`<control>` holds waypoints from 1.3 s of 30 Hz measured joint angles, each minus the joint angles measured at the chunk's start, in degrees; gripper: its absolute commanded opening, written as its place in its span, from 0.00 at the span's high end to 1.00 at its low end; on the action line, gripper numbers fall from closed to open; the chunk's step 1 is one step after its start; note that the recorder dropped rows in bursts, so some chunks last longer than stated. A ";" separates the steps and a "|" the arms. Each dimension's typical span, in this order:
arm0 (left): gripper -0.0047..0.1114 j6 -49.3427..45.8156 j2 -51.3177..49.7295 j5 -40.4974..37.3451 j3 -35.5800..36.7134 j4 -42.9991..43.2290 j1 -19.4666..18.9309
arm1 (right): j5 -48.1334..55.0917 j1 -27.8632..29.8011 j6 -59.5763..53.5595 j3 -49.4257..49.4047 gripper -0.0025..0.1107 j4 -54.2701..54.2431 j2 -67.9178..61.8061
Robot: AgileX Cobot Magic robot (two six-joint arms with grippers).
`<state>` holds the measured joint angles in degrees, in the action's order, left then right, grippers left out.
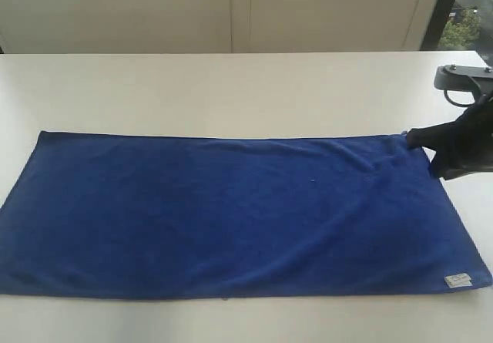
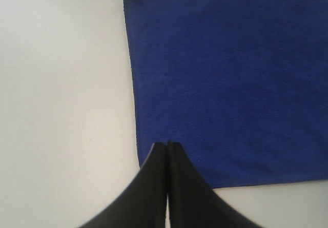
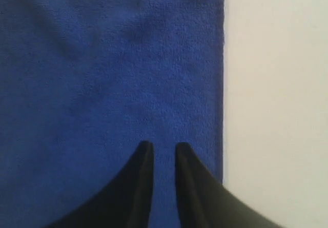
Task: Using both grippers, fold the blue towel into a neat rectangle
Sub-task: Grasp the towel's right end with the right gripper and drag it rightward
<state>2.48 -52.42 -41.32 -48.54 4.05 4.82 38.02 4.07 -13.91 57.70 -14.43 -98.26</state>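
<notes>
The blue towel (image 1: pixel 231 212) lies spread flat and long across the white table (image 1: pixel 231 89), with a small white label (image 1: pixel 457 280) at its near right corner. My right gripper (image 1: pixel 414 138) sits at the towel's far right corner. In the right wrist view it (image 3: pixel 163 145) hangs over the towel (image 3: pixel 102 74) close to its side edge, open by a narrow gap with flat cloth showing between the fingers. My left gripper (image 2: pixel 167 143) is shut and empty above the towel (image 2: pixel 230 84), next to its short edge near a corner. The exterior view does not show the left arm.
A pale panelled wall (image 1: pixel 231 11) runs behind the table, and a window (image 1: pixel 470 11) shows at the back right. Part of the right arm's black body (image 1: pixel 462 77) stands over the table's right side. Bare white tabletop (image 2: pixel 61 84) lies beyond the towel's short edges.
</notes>
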 measured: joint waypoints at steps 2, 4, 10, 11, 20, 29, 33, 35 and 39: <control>0.96 0.00 0.00 0.00 0.00 0.00 0.00 | -1.25 0.00 -0.43 0.00 0.72 0.00 -0.82; 0.96 0.00 0.00 0.00 0.00 0.00 0.00 | -2.22 0.00 -0.59 0.00 0.68 0.37 -1.74; 0.96 0.00 0.00 0.00 0.00 0.00 0.00 | -3.41 0.25 -0.73 0.10 0.61 3.14 -4.22; 0.96 0.00 0.00 0.00 0.00 0.00 0.00 | -3.70 0.25 -0.73 0.10 0.61 3.26 -4.67; 0.96 0.00 0.00 0.00 0.00 0.00 0.00 | -4.54 0.25 -0.73 0.10 0.61 5.50 -7.93; 0.96 0.00 0.00 0.00 0.00 0.00 0.00 | -4.77 0.25 -0.73 0.10 0.62 6.40 -9.33; 0.96 0.00 0.00 0.00 0.00 0.00 0.00 | -4.63 0.25 -0.73 0.10 0.79 6.66 -9.66; 0.96 0.00 0.00 0.00 0.00 0.00 0.00 | -4.14 0.36 -0.73 0.34 0.91 6.79 -9.92; 0.96 0.00 0.00 0.00 0.00 0.00 0.00 | -3.72 0.36 -0.59 0.46 0.98 6.67 -10.01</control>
<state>2.48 -52.42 -41.32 -48.54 4.05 4.82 34.29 4.42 -14.50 58.16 -7.76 -108.27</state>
